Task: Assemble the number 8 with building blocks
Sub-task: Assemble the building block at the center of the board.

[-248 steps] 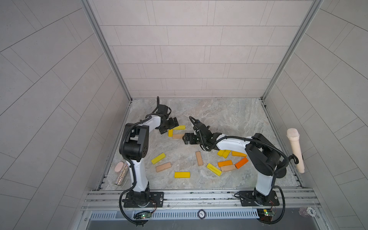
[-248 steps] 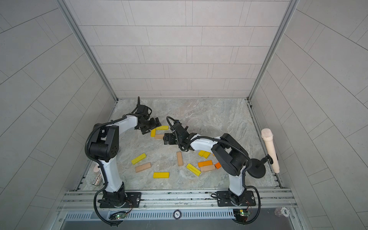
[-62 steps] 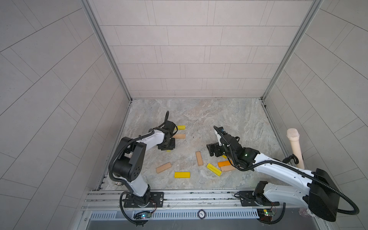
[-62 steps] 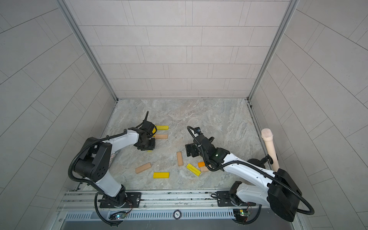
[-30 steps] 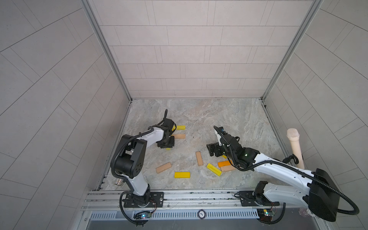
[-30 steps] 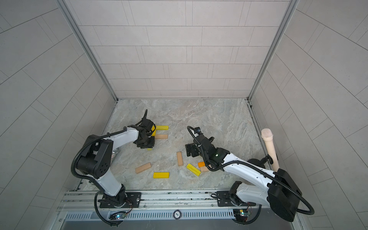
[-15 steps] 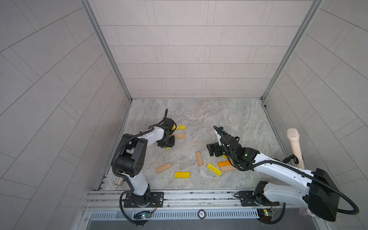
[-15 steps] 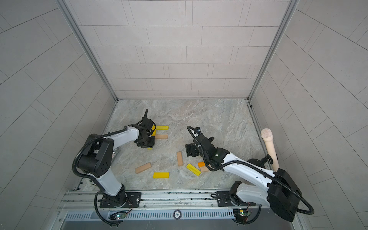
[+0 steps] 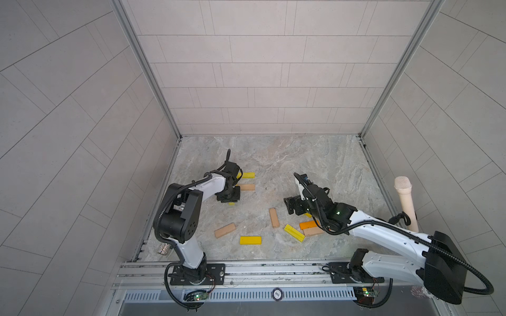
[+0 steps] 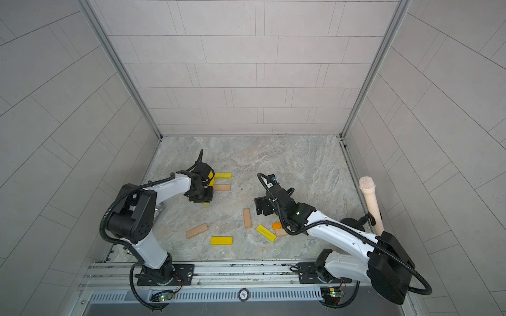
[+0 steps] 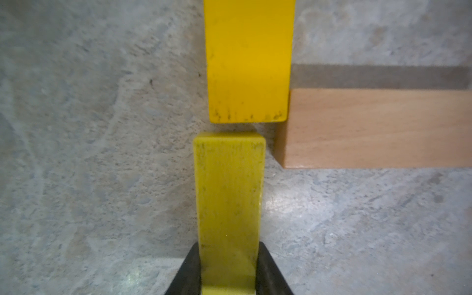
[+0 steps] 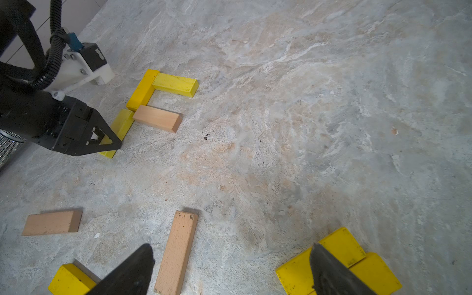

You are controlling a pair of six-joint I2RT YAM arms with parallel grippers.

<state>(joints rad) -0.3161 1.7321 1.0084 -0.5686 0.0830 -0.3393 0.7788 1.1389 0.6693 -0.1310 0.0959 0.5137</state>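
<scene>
My left gripper (image 11: 228,246) is shut on a yellow building block (image 11: 228,189) that lies low on the floor. A narrow gap separates its far end from the end of another yellow block (image 11: 249,58), and it sits beside a tan block (image 11: 370,127). Together with a yellow top bar (image 12: 176,84), these bars form the left side and two crossbars of the number 8 (image 9: 246,181). My right gripper (image 12: 231,247) hangs open and empty over loose blocks, between a tan block (image 12: 176,251) and a pair of yellow blocks (image 12: 339,265).
Loose blocks lie toward the front: a tan one (image 9: 225,230), a yellow one (image 9: 250,240), a slanted yellow one (image 9: 294,232), an orange one (image 9: 309,225) and a tan one (image 9: 313,231). A beige microphone (image 9: 406,205) leans at the right wall and a glittery silver microphone (image 9: 163,249) lies at the front left corner.
Over eight seconds my left gripper took a yellow block from the front left and brought it to the figure, while the right arm drew back. Nothing visibly moved in the last second.
</scene>
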